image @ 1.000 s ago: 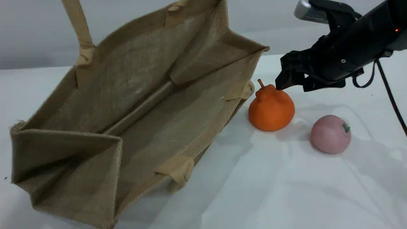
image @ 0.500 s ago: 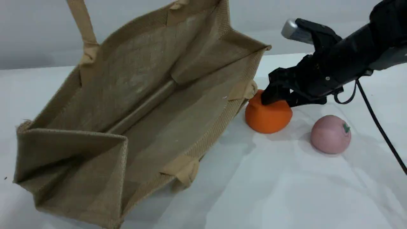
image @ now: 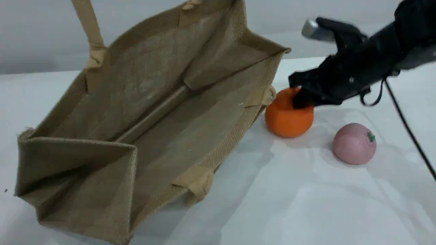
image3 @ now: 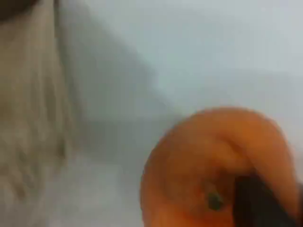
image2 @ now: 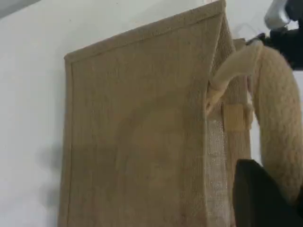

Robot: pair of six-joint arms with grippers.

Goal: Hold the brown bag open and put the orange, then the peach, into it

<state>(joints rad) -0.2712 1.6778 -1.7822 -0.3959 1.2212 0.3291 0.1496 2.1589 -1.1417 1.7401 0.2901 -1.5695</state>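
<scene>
Bag mouth: the brown bag (image: 146, 112) gapes wide toward you, nothing inside.
Bag's right edge: the orange (image: 289, 117) sits just beside it, so the gap is tight.
Between the fruits: a small bare strip lies before the peach (image: 354, 144).
Front counter (image: 306, 204): you have wide bare room.

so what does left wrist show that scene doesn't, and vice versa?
Only the left wrist view: the brown bag's outer wall from above, and the left claw shut on its padded handle.

Only the scene view: the bag's open inside, the peach lying free on the table, and the right claw closed on the top of the orange.

Both: the bag, its far handle drawn upward, and the white table.
</scene>
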